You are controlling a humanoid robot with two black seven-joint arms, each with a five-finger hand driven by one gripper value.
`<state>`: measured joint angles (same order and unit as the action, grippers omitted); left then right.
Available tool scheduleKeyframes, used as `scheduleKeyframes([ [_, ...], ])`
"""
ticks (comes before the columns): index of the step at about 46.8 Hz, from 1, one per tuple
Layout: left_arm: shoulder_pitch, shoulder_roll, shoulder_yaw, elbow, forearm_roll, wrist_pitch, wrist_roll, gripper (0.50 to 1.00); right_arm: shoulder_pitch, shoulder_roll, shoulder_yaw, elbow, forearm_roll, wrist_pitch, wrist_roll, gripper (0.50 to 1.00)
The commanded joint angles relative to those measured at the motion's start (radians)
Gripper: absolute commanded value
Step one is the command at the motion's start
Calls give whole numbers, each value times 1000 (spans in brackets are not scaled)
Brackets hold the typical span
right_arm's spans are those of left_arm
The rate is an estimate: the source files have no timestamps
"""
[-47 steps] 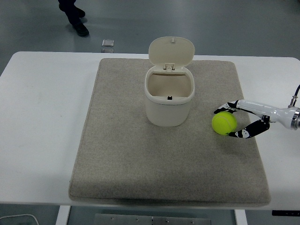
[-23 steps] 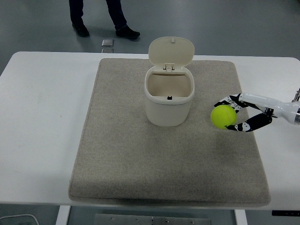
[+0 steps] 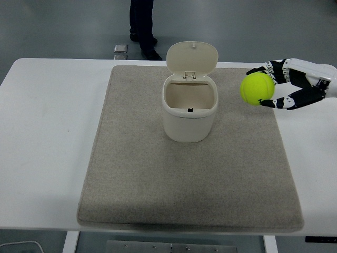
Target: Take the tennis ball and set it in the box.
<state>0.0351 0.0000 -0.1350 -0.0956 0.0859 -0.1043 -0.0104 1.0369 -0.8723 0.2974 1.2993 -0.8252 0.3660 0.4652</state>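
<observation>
Yellow-green and fuzzy, the tennis ball [image 3: 257,88] sits in our right hand [image 3: 287,87], whose fingers [image 3: 274,68] curl round it from the far side and from beneath. In the head view, our only one, the ball hangs clear above the grey mat [image 3: 189,174], near the mat's far right corner and to the right of the box [image 3: 189,108]. The box stands on the mat's far half, its hinged lid [image 3: 192,57] tipped up and back, its mouth open and empty.

To do this step well, we judge we should carry the ball left until it is over the mouth, stay clear of the raised lid, lower, and only then loosen the fingers.

We count one ball, one box, one mat on the white surface [image 3: 47,132], and one hand showing. A person's legs [image 3: 142,21] stand beyond the far edge.
</observation>
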Motion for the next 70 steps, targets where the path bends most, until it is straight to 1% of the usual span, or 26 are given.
scheduleKeyframes([
  [1, 0, 0, 0, -1, 0, 0, 0, 992, 9, 36, 0, 2, 0, -7, -8, 500],
  [16, 0, 0, 0, 0, 0, 0, 1, 992, 14, 121, -3, 2, 1, -56, -10, 500],
  [20, 0, 0, 0, -1, 0, 0, 0, 992, 15, 131, -3, 2, 3, -59, -10, 500],
  [28, 2, 0, 0, -1, 0, 0, 1, 992, 15, 174, -3, 2, 8, -61, -11, 500],
  [30, 0, 0, 0, 0, 0, 0, 0, 992, 17, 183, -3, 2, 8, -62, -19, 500],
  [33, 0, 0, 0, 0, 0, 0, 0, 992, 17, 205, -3, 0, 8, -76, -36, 511],
  [38, 0, 0, 0, 0, 0, 0, 0, 992, 18, 226, -4, -6, 8, -119, -45, 525],
  [43, 0, 0, 0, -1, 0, 0, 0, 992, 23, 243, -14, -20, 8, -139, -46, 535],
  [46, 0, 0, 0, -1, 0, 0, 0, 992, 23, 248, -14, -23, 8, -140, -46, 539],
  [47, 0, 0, 0, 0, 2, 0, 1, 992, 23, 248, -14, -23, 6, -140, -46, 545],
  [49, 0, 0, 0, 0, 0, 0, 0, 992, 25, 248, -14, -23, 6, -140, -51, 574],
  [52, 2, 0, 0, -1, 0, 0, 1, 992, 23, 248, -15, -23, 6, -142, -66, 598],
  [55, 2, 0, 0, -1, 0, 0, 0, 992, 23, 254, -17, -26, 6, -142, -71, 621],
  [56, 0, 0, 0, -1, 0, 0, 1, 992, 23, 256, -18, -28, 6, -142, -71, 641],
  [57, 0, 0, 0, 0, 0, 0, 0, 992, 23, 257, -21, -31, 6, -142, -71, 672],
  [58, 0, 0, 0, 0, 0, 0, 1, 992, 23, 257, -24, -34, 6, -142, -71, 713],
  [59, 0, 0, 0, -1, 0, 0, 1, 992, 23, 259, -27, -37, 6, -142, -71, 731],
  [65, 0, 0, 0, -1, 0, 0, 1, 992, 23, 257, -41, -41, 6, -148, -71, 764],
  [70, 0, 0, 0, -1, 0, 0, 1, 992, 25, 257, -41, -41, 6, -148, -71, 858],
])
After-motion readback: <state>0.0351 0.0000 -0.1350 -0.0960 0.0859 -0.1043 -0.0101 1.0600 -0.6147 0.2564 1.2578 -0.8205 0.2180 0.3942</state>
